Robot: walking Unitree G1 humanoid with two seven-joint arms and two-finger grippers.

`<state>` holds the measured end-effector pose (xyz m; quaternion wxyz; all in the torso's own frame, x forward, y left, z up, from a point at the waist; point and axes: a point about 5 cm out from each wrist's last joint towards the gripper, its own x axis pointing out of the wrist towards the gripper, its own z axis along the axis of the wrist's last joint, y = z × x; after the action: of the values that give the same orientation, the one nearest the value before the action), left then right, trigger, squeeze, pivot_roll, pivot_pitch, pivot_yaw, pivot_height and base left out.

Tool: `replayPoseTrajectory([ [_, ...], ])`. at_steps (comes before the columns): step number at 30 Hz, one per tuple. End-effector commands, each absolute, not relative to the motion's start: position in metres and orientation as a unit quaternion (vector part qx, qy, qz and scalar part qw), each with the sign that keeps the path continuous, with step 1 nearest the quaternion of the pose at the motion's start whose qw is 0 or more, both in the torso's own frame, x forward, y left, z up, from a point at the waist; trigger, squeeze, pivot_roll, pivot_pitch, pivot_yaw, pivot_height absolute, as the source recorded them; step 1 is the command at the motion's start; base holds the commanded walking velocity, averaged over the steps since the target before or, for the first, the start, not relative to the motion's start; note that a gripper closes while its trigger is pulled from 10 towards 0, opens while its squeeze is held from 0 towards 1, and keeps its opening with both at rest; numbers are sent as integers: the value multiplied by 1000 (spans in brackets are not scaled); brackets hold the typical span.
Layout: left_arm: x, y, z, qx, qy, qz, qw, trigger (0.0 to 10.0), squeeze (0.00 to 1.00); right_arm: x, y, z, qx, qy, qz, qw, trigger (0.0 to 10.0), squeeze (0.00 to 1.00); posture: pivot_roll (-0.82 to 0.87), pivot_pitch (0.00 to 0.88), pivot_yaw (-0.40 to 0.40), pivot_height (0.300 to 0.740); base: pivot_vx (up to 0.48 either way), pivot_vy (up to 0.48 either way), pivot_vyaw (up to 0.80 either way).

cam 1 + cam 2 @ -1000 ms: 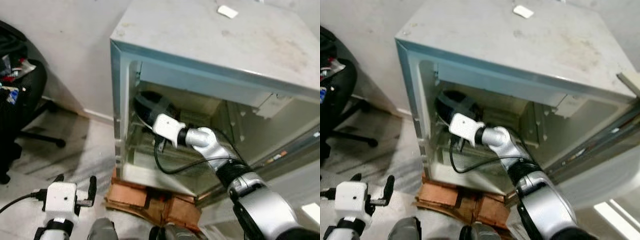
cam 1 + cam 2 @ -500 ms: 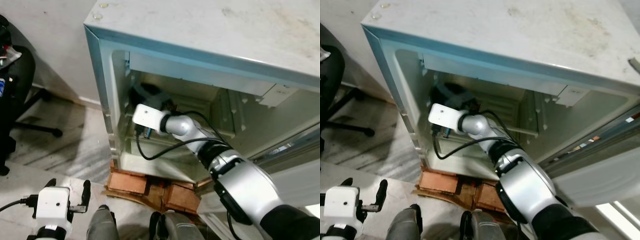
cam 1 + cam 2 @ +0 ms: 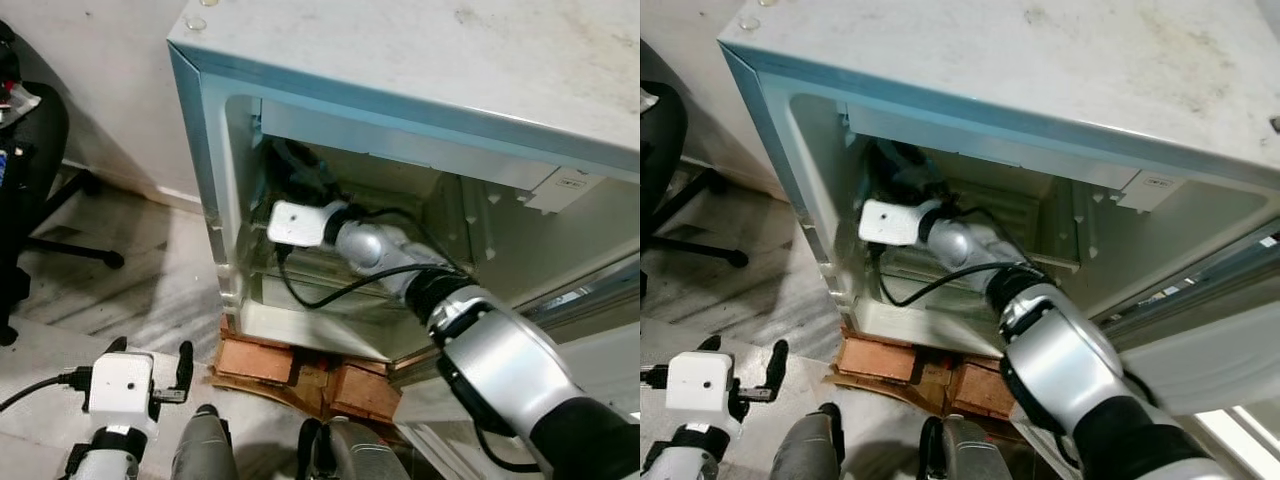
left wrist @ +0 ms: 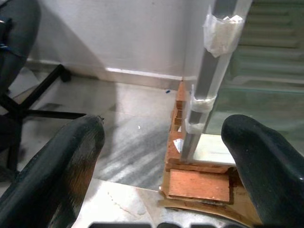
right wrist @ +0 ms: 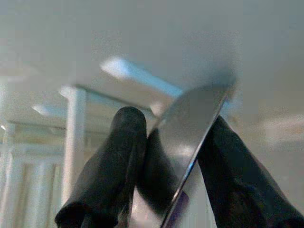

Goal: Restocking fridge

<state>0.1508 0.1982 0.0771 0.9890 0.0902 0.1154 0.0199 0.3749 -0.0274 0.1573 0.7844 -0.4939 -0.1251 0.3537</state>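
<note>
A small white fridge [image 3: 400,60] stands open on bricks. My right arm reaches into its upper left corner. There my right gripper [image 3: 298,188] is shut on a dark, glossy round dish, held up near the left inner wall. In the right wrist view the two black fingers [image 5: 118,161] clamp the shiny dish [image 5: 194,123] in front of the pale fridge interior. My left gripper [image 3: 150,352] hangs low at the front left, open with nothing in it. In the left wrist view it [image 4: 164,142] faces the fridge's taped front corner.
Orange bricks [image 3: 265,360] and cardboard prop up the fridge. The fridge door [image 3: 600,290] stands open to the right. A black office chair [image 3: 40,200] is on the left, over the marble floor. A black cable loops from my right wrist across the fridge opening.
The camera has moved closer and shifted. My right gripper has pushed deeper and slightly higher into the fridge's left corner with the dish. The left gripper stays low and open.
</note>
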Motion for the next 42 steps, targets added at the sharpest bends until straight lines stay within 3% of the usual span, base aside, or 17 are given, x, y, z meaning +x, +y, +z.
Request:
replayPoseTrajectory([
  [1,149,197,69,88,133,22,987,10000,0,375,-33,158,-481,-123,360,790,10000,1000,232,200,-168,740,0,0,0],
  [3,152,196,68,88,133,21,987,10000,0,375,-39,155,-479,-114,367,789,10000,1000,226,190,-167,740,0,0,0],
  [7,161,196,64,88,130,15,987,10000,0,371,-54,135,-529,-85,377,755,10000,1000,205,168,-162,740,0,0,0],
  [13,171,194,63,92,123,10,988,10000,0,370,-55,132,-509,-74,389,764,10000,1000,209,137,-160,740,0,0,0],
  [21,180,196,61,95,117,9,989,10000,0,363,-62,120,-516,-69,405,752,10000,1000,205,115,-154,740,0,0,0],
  [30,190,198,62,98,104,5,990,10000,0,367,-86,129,-435,-80,360,821,10000,1000,197,84,-146,740,0,0,0],
  [31,192,199,63,93,100,6,991,10000,0,366,-93,128,-401,-77,354,841,10000,1000,185,69,-143,740,0,0,0],
  [33,193,199,63,87,94,8,992,10000,0,364,-98,125,-376,-75,351,854,10000,1000,183,66,-142,740,0,0,0],
  [34,196,197,62,89,95,12,991,10000,0,359,-107,119,-330,-65,341,878,10000,1000,172,53,-137,740,0,0,0],
  [38,202,194,61,88,95,6,992,10000,0,350,-119,107,-256,-52,324,909,10000,1000,153,33,-126,740,0,0,0],
  [39,203,193,61,88,94,5,992,10000,0,346,-122,105,-233,-51,317,918,10000,824,153,33,-126,740,0,0,0],
  [40,205,193,61,88,94,5,992,10000,0,344,-123,103,-218,-51,314,923,10000,435,149,29,-123,740,0,0,0],
  [42,208,194,60,87,93,3,992,10000,0,337,-125,102,-178,-58,300,935,10000,0,129,14,-111,740,0,0,0],
])
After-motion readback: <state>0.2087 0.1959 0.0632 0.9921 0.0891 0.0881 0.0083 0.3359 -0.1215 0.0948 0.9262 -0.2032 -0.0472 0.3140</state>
